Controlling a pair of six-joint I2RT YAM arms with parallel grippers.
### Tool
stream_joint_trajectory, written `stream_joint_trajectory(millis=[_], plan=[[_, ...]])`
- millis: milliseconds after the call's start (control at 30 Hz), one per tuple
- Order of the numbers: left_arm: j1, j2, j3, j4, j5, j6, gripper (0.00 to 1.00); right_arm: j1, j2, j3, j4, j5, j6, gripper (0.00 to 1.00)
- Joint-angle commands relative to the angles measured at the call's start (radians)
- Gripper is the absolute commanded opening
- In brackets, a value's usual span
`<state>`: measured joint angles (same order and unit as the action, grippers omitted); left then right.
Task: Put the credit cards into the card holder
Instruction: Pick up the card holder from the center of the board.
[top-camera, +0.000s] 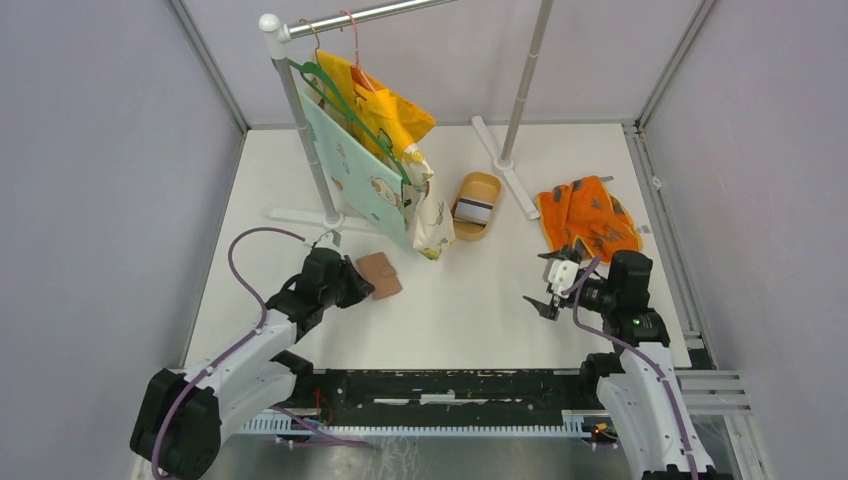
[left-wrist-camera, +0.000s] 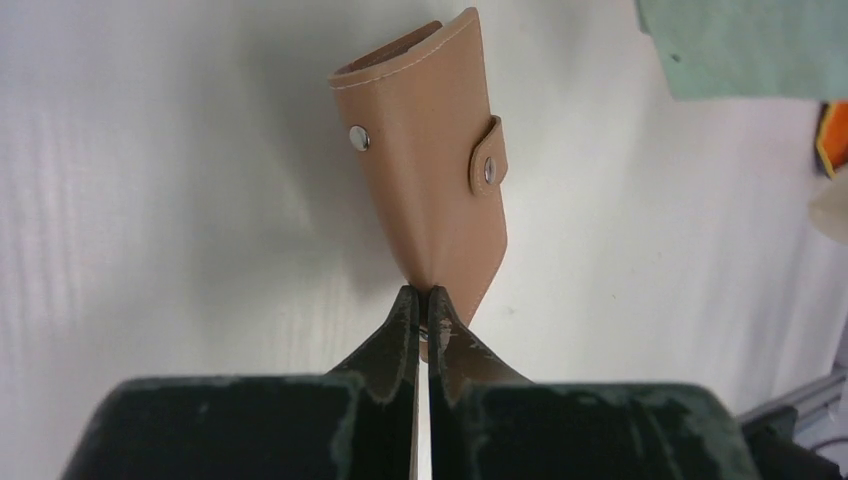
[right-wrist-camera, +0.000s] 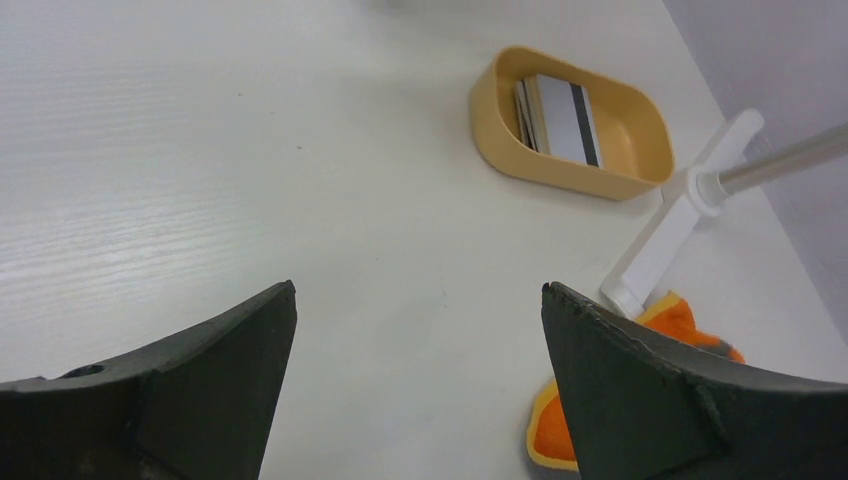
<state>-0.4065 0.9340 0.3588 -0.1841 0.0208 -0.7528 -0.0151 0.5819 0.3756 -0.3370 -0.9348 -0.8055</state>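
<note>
Left gripper (left-wrist-camera: 422, 300): jaws pressed together, pinching the near corner of the card holder (left-wrist-camera: 425, 150).
Card holder: tan-brown, folded, with its strap tab snapped across one edge and a second stud showing on the face. It sits left of centre on the table (top-camera: 460, 300), just ahead of the left gripper. Cannot tell whether it is lifted clear or still resting on the surface.
Right gripper (right-wrist-camera: 418, 290): jaws spread wide with nothing between them. It hovers over bare table on the right side, well apart from the card holder.
Credit cards (right-wrist-camera: 558, 118): a small stack lying inside the dish (right-wrist-camera: 510, 140). The top card is pale with a dark stripe band.
Dish: tan, oval and shallow, past mid-table, beyond both grippers.
Orange cloth (top-camera: 585, 215): crumpled on the table right of the dish, near the right gripper.
Rack (top-camera: 300, 120): white poles with flat feet at the far side; one foot lies between dish and orange cloth.
Hanging cloths (top-camera: 370, 150): a yellow one and a pale green one on hangers, drooping just left of the dish.
</note>
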Motion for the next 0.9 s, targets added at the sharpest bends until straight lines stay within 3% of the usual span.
stream_joint_trajectory(millis=[0,100,333,467,667,867], plan=[[-0.089,-0.049,-0.027,0.132,0.113,0.01,0.02,0.008,-0.041,-0.035,-0.204,-0.26,-0.393,0.98],[-0.197,-0.047,-0.047,0.249,0.111,-0.043,0.02,0.01,-0.069,-0.065,-0.307,-0.332,-0.599,0.98],[-0.537,0.067,-0.022,0.47,-0.079,-0.113,0.02,0.07,-0.043,-0.084,-0.317,-0.352,-0.642,0.98],[-0.682,0.23,0.045,0.571,-0.172,-0.118,0.02,0.107,-0.005,-0.093,-0.286,-0.333,-0.617,0.95],[-0.789,0.483,0.147,0.709,-0.237,-0.149,0.02,0.158,0.023,-0.104,-0.18,-0.28,-0.489,0.82],[-0.816,0.581,0.204,0.761,-0.277,-0.179,0.02,0.222,0.072,-0.108,-0.08,-0.185,-0.368,0.66]])
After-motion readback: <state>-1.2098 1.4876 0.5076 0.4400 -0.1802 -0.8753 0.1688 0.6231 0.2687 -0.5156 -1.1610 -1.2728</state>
